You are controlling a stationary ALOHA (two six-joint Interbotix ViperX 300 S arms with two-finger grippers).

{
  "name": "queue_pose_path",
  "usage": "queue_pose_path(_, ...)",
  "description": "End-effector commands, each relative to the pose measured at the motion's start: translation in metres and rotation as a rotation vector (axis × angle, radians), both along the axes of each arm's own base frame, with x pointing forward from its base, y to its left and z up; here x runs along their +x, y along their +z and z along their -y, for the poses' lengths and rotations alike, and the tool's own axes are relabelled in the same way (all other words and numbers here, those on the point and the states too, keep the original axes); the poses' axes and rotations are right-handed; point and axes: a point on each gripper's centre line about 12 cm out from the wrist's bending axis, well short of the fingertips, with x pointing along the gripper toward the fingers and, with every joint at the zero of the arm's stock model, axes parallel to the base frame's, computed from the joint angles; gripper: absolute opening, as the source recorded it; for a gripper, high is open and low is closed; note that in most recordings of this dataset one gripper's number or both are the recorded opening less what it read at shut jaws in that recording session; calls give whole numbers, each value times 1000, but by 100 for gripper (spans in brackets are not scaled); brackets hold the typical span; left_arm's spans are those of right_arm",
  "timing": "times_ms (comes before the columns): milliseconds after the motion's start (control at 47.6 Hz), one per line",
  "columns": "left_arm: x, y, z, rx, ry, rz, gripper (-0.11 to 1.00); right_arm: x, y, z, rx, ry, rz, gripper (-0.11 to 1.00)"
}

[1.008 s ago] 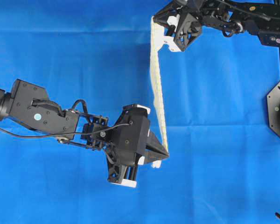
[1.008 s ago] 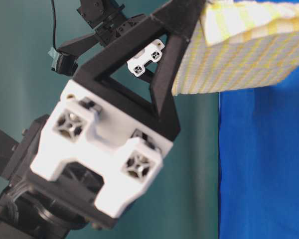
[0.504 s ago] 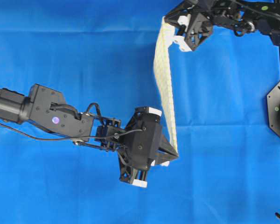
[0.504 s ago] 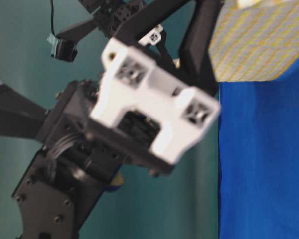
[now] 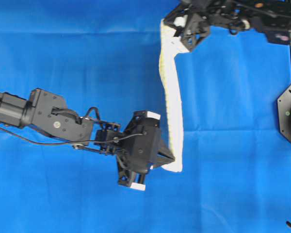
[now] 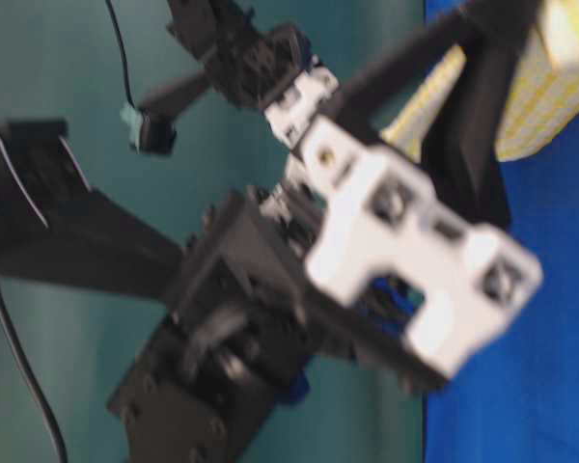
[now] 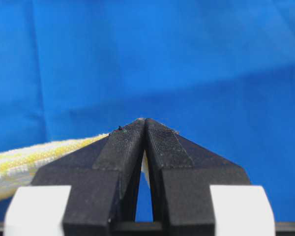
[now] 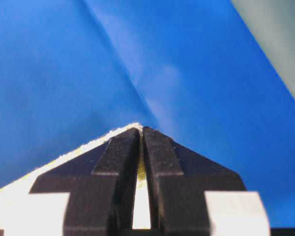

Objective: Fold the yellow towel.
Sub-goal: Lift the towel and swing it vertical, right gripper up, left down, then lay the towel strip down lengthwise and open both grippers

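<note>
The yellow towel (image 5: 170, 107) hangs as a long narrow strip held up by two corners over the blue cloth. My left gripper (image 5: 171, 161) is shut on its near end, and my right gripper (image 5: 165, 24) is shut on its far end at the top of the overhead view. In the left wrist view the pads (image 7: 145, 121) pinch a thin bit of towel (image 7: 24, 164) that trails off to the left. The right wrist view shows the tips (image 8: 140, 129) closed on the towel's yellow hem (image 8: 19, 194). At table level the striped towel (image 6: 550, 116) appears behind the blurred left gripper.
A large plain blue cloth (image 5: 63, 58) with fold creases covers the table. A black arm mount (image 5: 288, 111) stands at the right edge. In the table-level view the cloth's edge (image 6: 427, 386) meets a teal backdrop (image 6: 58, 87).
Both grippers swung right with the towel, then came back left. The towel now shows a broader face. In the table-level view the left gripper has dropped and turned.
</note>
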Motion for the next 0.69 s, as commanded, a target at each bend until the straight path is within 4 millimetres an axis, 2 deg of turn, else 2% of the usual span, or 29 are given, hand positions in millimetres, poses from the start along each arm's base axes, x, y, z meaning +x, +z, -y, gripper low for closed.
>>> queue_pose_path(0,-11,24,10,-26,-18,55,1,17,14,9,-26,3,41,3)
queue_pose_path(357,-56,11,5,-113,23,21,1,57,15,15,-39,33,68,3)
queue_pose_path(672,-63,8,2,-130,38,5,1,66,7,15,-35,42,59,3)
